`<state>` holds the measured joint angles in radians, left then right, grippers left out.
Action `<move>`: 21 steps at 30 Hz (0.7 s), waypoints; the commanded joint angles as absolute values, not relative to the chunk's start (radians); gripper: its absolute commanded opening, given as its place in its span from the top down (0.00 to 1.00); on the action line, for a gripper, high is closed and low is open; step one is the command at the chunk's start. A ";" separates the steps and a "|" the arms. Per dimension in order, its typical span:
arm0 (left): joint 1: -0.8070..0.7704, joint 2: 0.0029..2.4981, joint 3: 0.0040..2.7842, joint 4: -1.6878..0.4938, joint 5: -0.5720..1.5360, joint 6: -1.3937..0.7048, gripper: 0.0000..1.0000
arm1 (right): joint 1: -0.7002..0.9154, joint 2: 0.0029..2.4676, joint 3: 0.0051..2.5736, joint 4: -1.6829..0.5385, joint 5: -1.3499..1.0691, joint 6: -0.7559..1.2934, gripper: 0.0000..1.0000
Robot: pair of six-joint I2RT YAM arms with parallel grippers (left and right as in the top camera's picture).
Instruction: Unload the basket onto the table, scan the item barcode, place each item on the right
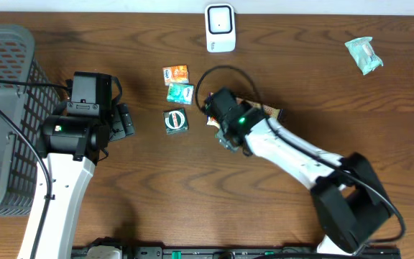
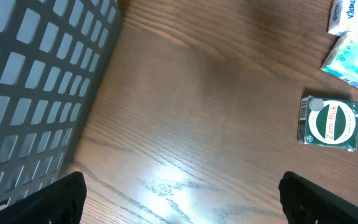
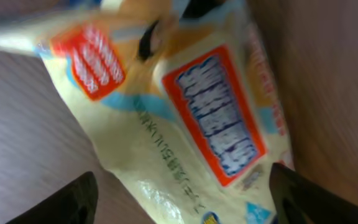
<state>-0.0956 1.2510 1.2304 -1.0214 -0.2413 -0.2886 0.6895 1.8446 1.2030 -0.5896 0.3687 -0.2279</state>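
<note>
The right gripper (image 3: 180, 198) stands with its jaws wide apart, loosely straddling the end of a yellow snack packet (image 3: 185, 124) on the table (image 1: 336, 93), mid-table below the white scanner (image 1: 220, 27). The left gripper (image 2: 180, 198) gapes empty beside the grey basket (image 2: 30, 81).

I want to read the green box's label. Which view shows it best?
The left wrist view: the green box lies close and unobstructed, with its round label readable. Overhead shows it whole but small, its text illegible. The right wrist view shows only a yellow packet, not the box.
</note>
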 commanded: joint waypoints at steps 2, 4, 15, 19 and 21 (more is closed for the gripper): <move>-0.097 1.254 1.246 -1.024 -0.244 -0.294 0.03 | 0.709 1.857 1.122 -0.508 0.554 -0.241 0.01; -0.097 1.254 1.246 -1.024 -0.244 -0.294 0.02 | 0.706 1.857 1.095 -0.466 0.559 -0.241 0.01; -0.097 1.254 1.246 -1.024 -0.244 -0.294 0.02 | 0.620 1.859 0.933 -0.173 0.502 -0.339 0.01; -0.097 1.254 1.246 -1.024 -0.244 -0.294 0.02 | 0.542 1.859 0.898 -0.056 0.427 -0.338 0.01; -0.097 1.254 1.246 -1.024 -0.244 -0.294 0.02 | 0.500 1.859 0.898 -0.043 0.355 -0.338 0.01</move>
<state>-0.0956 1.2510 1.2304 -1.0214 -0.2413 -0.2882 0.5667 1.8446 0.9318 -0.0422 0.4690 -0.3115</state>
